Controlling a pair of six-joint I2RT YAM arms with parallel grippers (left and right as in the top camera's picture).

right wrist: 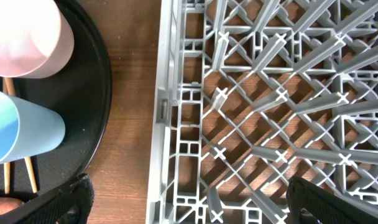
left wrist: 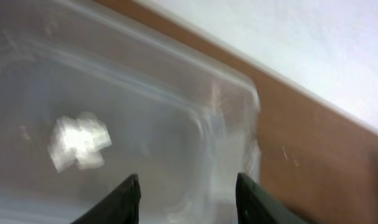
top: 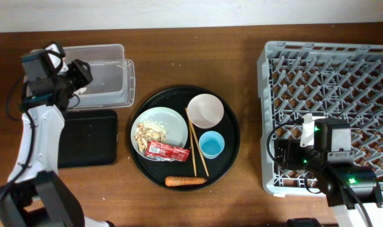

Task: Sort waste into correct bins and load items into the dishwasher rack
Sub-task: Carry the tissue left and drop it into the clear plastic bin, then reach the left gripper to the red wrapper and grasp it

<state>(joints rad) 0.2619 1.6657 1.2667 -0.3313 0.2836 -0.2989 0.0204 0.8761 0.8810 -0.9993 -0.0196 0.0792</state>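
Left gripper (left wrist: 186, 188) hangs over the clear tub (top: 124, 69) at the far left, jaws apart and holding nothing. The crumpled tissue (left wrist: 80, 142) lies on the tub floor beneath it. Right gripper (right wrist: 189, 196) sits over the left wall of the dishwasher rack (top: 330, 69), jaws wide apart, empty. No dish shows in the rack.

On the round black tray (top: 226, 164):
- plate (top: 169, 121) bearing food scraps (top: 147, 132), with the red wrapper (top: 167, 151) across its near edge
- bowl (top: 205, 110)
- cup (top: 211, 144)
- chopsticks (top: 196, 148) between plate and cup
- carrot (top: 185, 181) at the near rim

Risks, as judged — lifting the wrapper may drag crumbs off the plate. The thin chopsticks lie flat and may slip the fingers. A reach for them could knock the cup just beside — and the carrot may roll.
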